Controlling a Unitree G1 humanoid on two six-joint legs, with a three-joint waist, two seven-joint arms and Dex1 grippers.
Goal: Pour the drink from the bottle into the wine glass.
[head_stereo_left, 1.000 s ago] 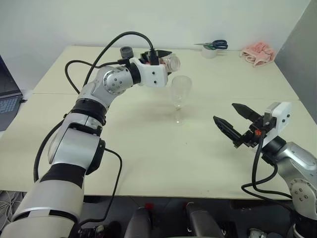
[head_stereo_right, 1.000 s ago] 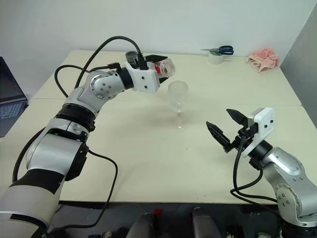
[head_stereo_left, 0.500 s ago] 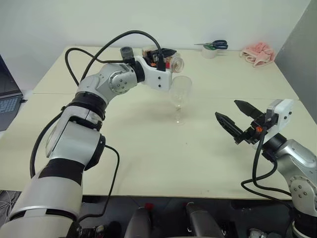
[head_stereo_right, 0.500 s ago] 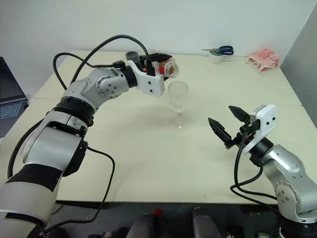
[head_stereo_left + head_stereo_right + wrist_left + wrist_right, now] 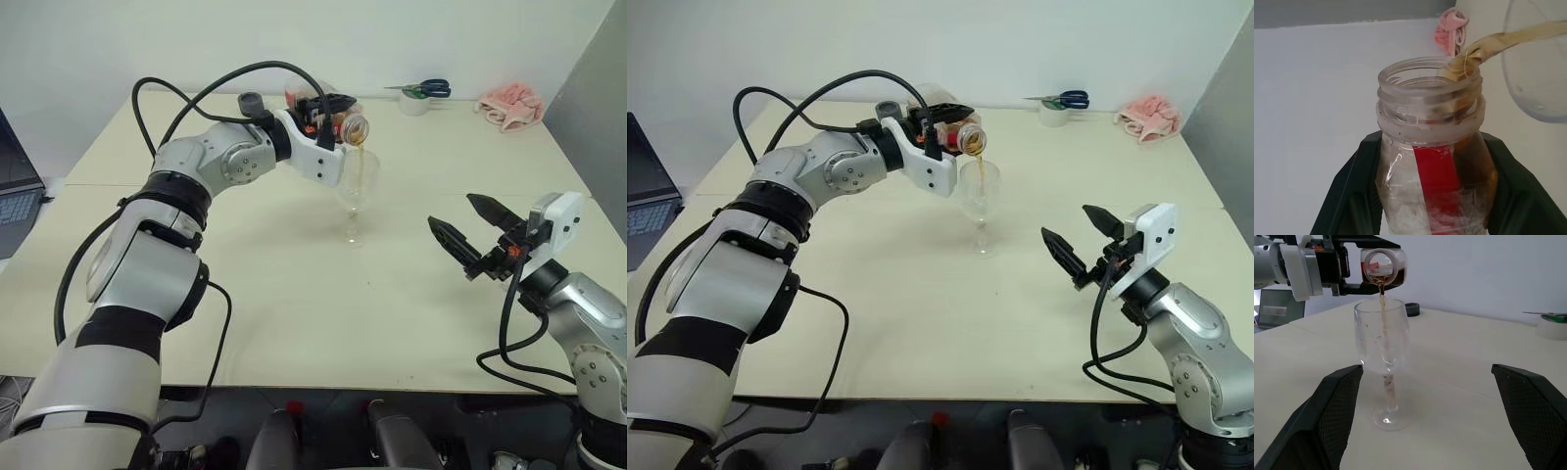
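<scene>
Gripping the bottle (image 5: pixel 1435 186) tight, the left claw (image 5: pixel 328 110) has its two black fingers (image 5: pixel 1352 196) clamped on either side of the clear plastic body, just below the threaded neck. The bottle is tipped on its side, open mouth facing the wine glass (image 5: pixel 357 186), with the red-and-white label strip showing between the fingers. Out of that mouth comes the drink (image 5: pixel 1383 308), a thin amber-brown stream dropping from the lip straight into the bowl of the glass. Some of the liquid sits inside the tilted bottle, pooled against its lower side.

The wine glass stands upright on its round foot, right under the bottle's mouth, around the middle of the surface (image 5: pixel 294 294) and a bit toward the far edge. The stream runs down through the bowl toward the stem.

Over at the right edge, the right claw (image 5: pixel 468 238) hangs above the surface with its black fingers (image 5: pixel 1337 406) spread wide apart, nothing between them, pointing toward the glass but well apart from it.

Along the far edge, a small dark ring-shaped object (image 5: pixel 251 102) lies just behind the left arm. Toward the far right corner sit a roll of tape (image 5: pixel 415 103) with blue-handled scissors (image 5: pixel 427 89) resting on it, and beside them a crumpled pink cloth (image 5: pixel 509 106). A laptop (image 5: pixel 15 191) shows past the left edge.
</scene>
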